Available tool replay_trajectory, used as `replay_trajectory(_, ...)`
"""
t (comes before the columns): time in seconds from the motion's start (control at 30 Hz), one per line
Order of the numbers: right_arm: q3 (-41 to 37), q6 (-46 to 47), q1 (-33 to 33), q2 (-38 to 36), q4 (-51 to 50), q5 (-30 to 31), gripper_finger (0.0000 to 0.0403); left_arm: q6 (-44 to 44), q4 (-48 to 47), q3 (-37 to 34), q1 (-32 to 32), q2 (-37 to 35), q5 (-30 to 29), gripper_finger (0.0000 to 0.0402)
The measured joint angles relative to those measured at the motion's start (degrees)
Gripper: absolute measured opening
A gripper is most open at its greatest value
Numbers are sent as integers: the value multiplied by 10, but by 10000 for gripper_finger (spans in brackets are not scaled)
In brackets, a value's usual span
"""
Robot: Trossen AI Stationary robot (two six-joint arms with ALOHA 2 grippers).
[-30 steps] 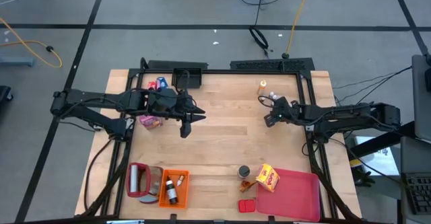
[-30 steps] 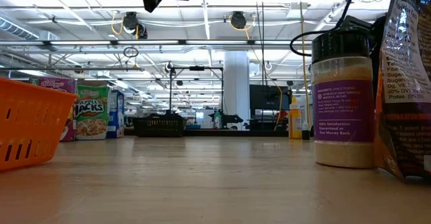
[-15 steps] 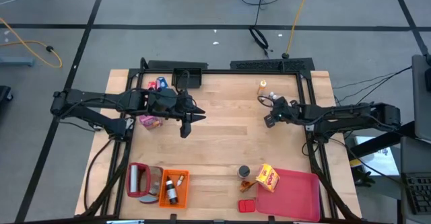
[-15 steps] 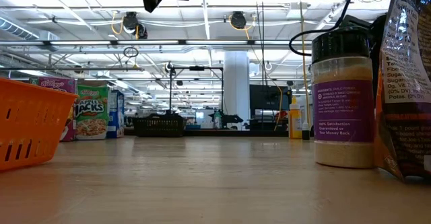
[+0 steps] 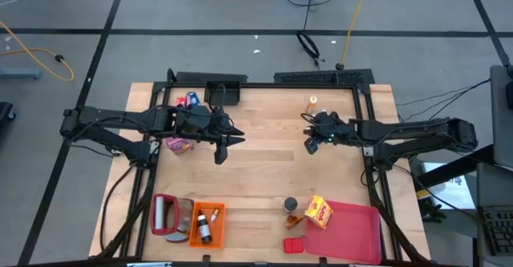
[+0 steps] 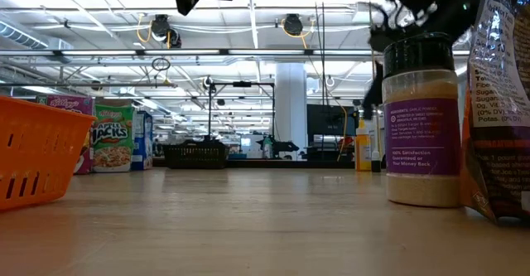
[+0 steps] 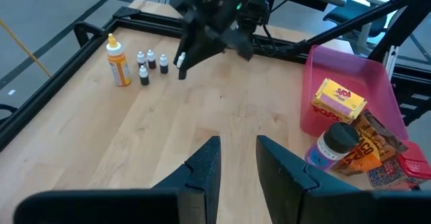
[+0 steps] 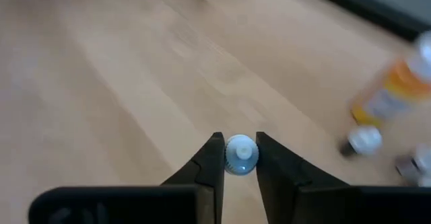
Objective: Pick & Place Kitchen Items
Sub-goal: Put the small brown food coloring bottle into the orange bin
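Observation:
My right gripper (image 5: pixel 309 145) is shut on a tiny white-capped bottle (image 8: pixel 240 153) over the far right part of the table. It also shows in the left wrist view (image 7: pixel 182 61). An orange bottle (image 5: pixel 312 103) and several tiny white-capped bottles (image 7: pixel 151 64) stand upright on the table just behind it. My left gripper (image 5: pixel 222 152) hangs open and empty above the table's far left middle, its fingers (image 7: pixel 205 165) apart over bare wood. A pink box (image 5: pixel 179 145) lies under the left arm. My right gripper pinches the tiny bottle between its two fingers, at the white cap end (image 8: pixel 240 148). The fingers slant down from the table's right side. The wrist view looks onto the cap, and the fingers hide the bottle's body. The bottle seems clear of the table.
A pink-red tray (image 5: pixel 353 235) stands at the near right. By its left side are a yellow box (image 5: pixel 318 212), a dark-capped jar (image 5: pixel 290 205) and a red box (image 5: pixel 294 244). An orange crate (image 5: pixel 206 223) holding small bottles stands at the near left. Cereal boxes (image 6: pixel 112 135) stand far left.
My right gripper has moved toward the table's left edge, away from the orange bottle and the tiny bottles, carrying the small bottle. It now shows blurred at the top right of the low view.

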Motion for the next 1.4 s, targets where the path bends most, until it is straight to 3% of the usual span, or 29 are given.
replay_trajectory(0.33, 63, -68, 67, 0, 82, 0, 52, 1, 29, -2, -1, 37, 1, 95)
replay_trajectory(0.6, 65, -95, 111, 0, 166, -18, 52, 28, 124, 1, -4, 92, 11, 95)
replay_trajectory(0.9, 65, -103, 134, 2, 189, -14, 52, 47, 215, -2, -4, 166, 23, 97)
replay_trajectory(1.4, 64, -111, 140, 43, 224, -30, 54, 52, 385, -1, -2, 265, 36, 198)
